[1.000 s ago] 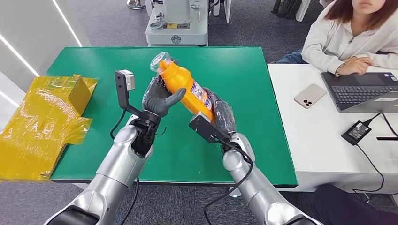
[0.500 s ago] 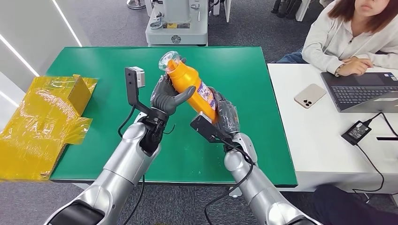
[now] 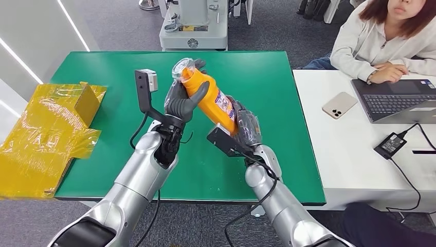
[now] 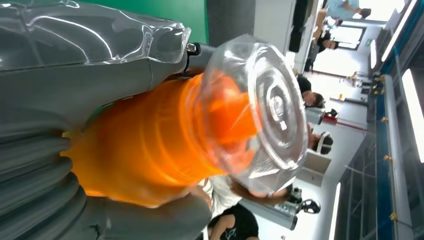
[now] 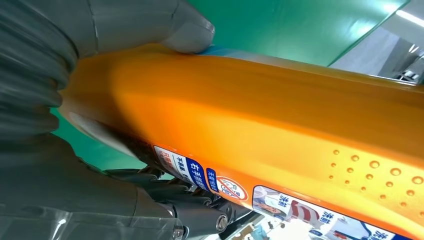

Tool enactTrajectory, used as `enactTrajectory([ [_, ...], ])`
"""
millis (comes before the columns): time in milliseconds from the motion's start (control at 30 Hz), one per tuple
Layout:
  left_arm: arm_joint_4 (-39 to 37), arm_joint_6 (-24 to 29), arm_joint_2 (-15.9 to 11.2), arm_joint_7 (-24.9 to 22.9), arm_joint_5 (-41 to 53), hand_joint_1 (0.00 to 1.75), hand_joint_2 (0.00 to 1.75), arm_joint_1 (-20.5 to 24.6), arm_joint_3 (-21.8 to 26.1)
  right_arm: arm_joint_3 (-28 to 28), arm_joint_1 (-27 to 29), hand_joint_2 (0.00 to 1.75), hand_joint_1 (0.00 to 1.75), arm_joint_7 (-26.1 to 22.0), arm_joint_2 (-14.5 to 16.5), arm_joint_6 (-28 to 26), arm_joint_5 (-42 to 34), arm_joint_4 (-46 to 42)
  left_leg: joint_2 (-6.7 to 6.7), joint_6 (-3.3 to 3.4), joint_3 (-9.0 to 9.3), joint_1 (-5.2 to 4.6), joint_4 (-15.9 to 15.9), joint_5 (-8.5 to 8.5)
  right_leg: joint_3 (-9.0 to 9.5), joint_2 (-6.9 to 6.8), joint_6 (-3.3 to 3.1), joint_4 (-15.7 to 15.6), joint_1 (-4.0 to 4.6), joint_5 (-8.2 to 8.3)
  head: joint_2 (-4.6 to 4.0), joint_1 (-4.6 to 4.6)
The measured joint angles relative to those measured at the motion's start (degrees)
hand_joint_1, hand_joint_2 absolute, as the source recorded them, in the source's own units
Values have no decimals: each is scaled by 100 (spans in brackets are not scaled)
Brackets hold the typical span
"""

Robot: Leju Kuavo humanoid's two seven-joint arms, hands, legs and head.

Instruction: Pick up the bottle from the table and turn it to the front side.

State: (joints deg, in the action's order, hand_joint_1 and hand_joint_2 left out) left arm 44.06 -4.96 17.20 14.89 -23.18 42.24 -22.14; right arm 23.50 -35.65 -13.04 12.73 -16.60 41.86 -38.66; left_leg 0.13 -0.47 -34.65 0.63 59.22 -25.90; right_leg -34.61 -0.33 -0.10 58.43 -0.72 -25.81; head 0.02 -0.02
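Right hand (image 3: 246, 125) wrapped around the lower body of the orange bottle (image 3: 212, 98), label side facing up toward the head camera. Bottle is off the green table (image 3: 288, 134), tilted, base low in the right hand and neck up and away. Left hand (image 3: 181, 100) grips the neck end just below the clear cap (image 3: 183, 68), thumb across the shoulder. Beyond the right hand: white desk (image 3: 349, 149) with phone (image 3: 339, 105) and laptop (image 3: 398, 99), person (image 3: 385, 36) seated there.
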Motion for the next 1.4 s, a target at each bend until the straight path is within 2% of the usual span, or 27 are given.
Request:
enactTrajectory([
  [100, -8, 106, 3, 60, 53, 154, 175, 13, 0, -3, -19, 175, 175, -50, 24, -36, -8, 77, 0, 0, 0, 0, 0, 0, 0, 0, 0, 0, 0, 0, 0, 0],
  [233, -63, 151, 29, 118, 93, 174, 175, 37, 2, -10, -37, 175, 175, -69, 40, -58, -35, 154, -1, 0, -1, 0, 0, 0, 0, -1, 0, 0, 0, 0, 0, 1],
  [467, -149, 71, 37, 134, 35, 175, 175, 79, 2, -25, -78, 175, 175, -92, 41, -120, -61, 269, -1, 0, 0, 0, 0, 0, 0, 0, 0, -1, 0, 0, 0, 0],
  [500, -157, 51, 37, 134, 30, 175, 175, 80, 2, -32, -89, 175, 158, -101, 40, -134, -73, 290, 0, 0, 0, 0, 0, 0, 0, 0, 0, -1, 0, 0, 0, 0],
  [600, -184, -10, 37, 135, 13, 175, 175, 88, 2, -51, -121, 175, 27, -144, 35, -166, -121, 349, 0, 0, 0, 0, 0, 0, 0, 0, 0, -1, 0, 0, 0, 0],
  [633, -190, -40, 38, 135, 5, 175, 175, 89, 2, -56, -131, 175, 0, -153, 33, -176, -141, 365, 0, 0, 0, 0, 0, 0, -1, 0, 0, -1, 0, 0, 0, 0],
  [933, -202, -234, 43, 138, -12, 175, 175, 82, 0, -228, -145, 175, 0, -380, 16, -249, -529, 365, 0, 0, -1, 0, 0, 0, 0, 0, 0, -1, 0, 0, 0, 0],
  [1400, -176, 180, -195, 371, 442, 175, 175, 64, 0, -439, 268, 175, 0, -520, -87, -157, -869, -478, 0, 0, 0, 0, 0, 0, 0, 0, 0, 0, 0, 0, 0, 1],
])
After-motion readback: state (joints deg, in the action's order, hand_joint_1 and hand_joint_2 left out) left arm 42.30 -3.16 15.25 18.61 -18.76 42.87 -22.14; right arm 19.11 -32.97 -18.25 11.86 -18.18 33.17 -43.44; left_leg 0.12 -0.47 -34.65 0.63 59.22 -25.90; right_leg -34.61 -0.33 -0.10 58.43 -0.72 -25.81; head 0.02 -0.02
